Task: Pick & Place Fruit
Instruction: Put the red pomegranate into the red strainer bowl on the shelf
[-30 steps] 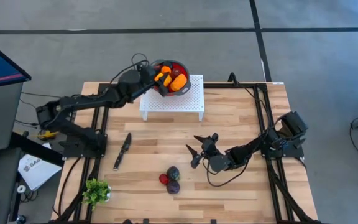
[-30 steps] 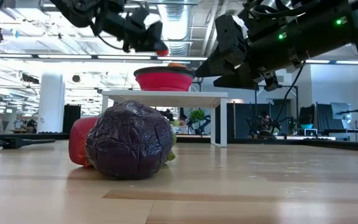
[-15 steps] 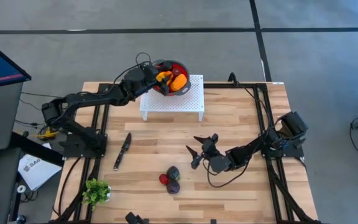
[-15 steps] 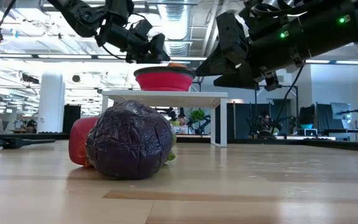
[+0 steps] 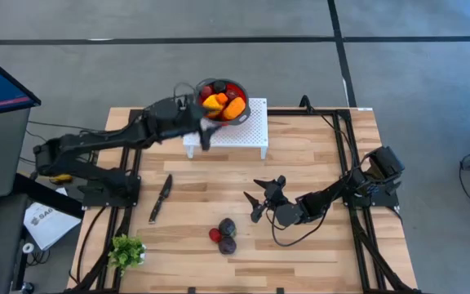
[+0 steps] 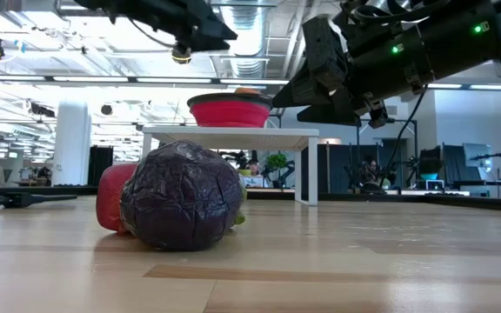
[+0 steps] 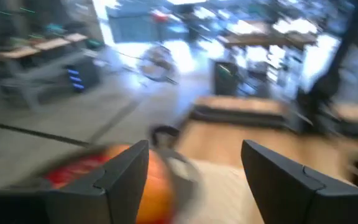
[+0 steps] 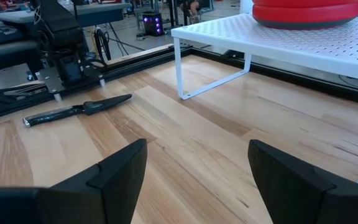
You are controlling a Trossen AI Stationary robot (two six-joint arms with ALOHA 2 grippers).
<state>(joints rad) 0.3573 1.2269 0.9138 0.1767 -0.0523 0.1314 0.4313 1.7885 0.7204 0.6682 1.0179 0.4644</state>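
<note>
A red bowl (image 5: 223,100) stands on a white perforated stand (image 5: 247,131) at the far middle of the table and holds orange, yellow and dark red fruit (image 5: 225,104). Near the front edge lie three more fruit: a red one (image 5: 215,235), a dark one (image 5: 228,226) and a purple one (image 5: 228,245), the purple one large in the low view (image 6: 181,196). My left gripper (image 5: 204,135) hangs open beside the bowl's left side, above the stand's left end, with nothing between its fingers (image 7: 120,177). My right gripper (image 5: 252,198) waits open over the table's middle, right of the three fruit.
A black knife (image 5: 160,198) lies on the table's left part, and a leafy green sprig (image 5: 126,249) sits at the near left corner. Bare wood lies between the stand and the three fruit (image 8: 185,134). Black frame rails run along both side edges.
My left gripper was at the bowl's left rim with a small red thing at its tips. It has opened, and the red thing has left its tips. It has drawn back from the bowl toward the table's near side, and now points more level.
</note>
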